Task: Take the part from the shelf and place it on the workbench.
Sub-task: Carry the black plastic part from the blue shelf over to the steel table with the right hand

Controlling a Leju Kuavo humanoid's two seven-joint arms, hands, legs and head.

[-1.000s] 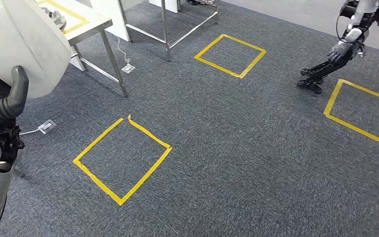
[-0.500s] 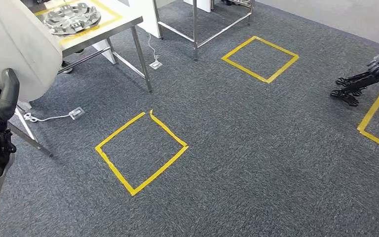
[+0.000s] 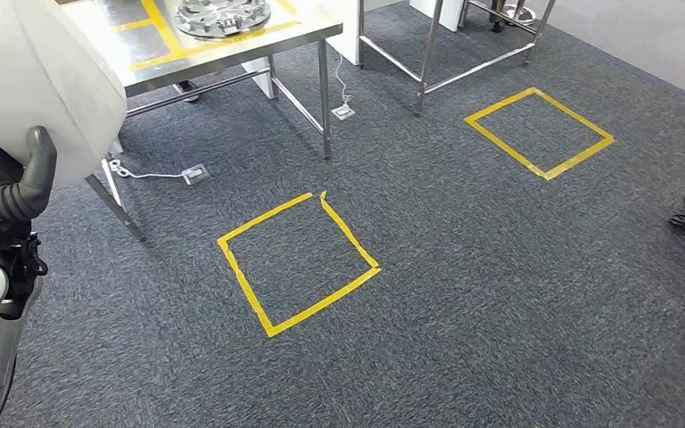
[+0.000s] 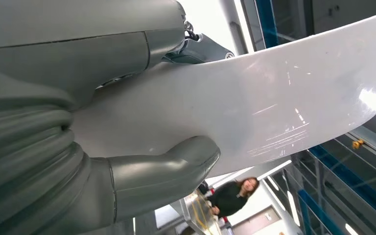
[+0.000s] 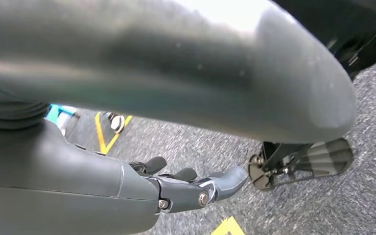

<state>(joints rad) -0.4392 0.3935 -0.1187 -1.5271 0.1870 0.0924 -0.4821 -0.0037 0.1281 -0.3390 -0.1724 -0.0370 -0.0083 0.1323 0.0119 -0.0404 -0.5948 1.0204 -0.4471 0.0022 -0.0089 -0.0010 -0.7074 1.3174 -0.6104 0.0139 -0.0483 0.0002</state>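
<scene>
One part (image 3: 49, 98), large, white, curved, glossy panel, being carried at far left of scene, high beside robot's body. Left hand (image 4: 142, 181) gripping it, thick thumb pressing across smooth underside; dark fingers hidden behind panel. Workbench (image 3: 232, 49) lying ahead at far left, steel top with yellow tape, metal disc (image 3: 223, 13) sitting on it. Judging pick from shelf done; approach and placing remaining. Right hand (image 5: 196, 188) hanging at right over carpet, fingers loosely apart, holding nothing.

Large curved white part (image 3: 40, 85) gripped by left hand (image 3: 13, 183)
</scene>
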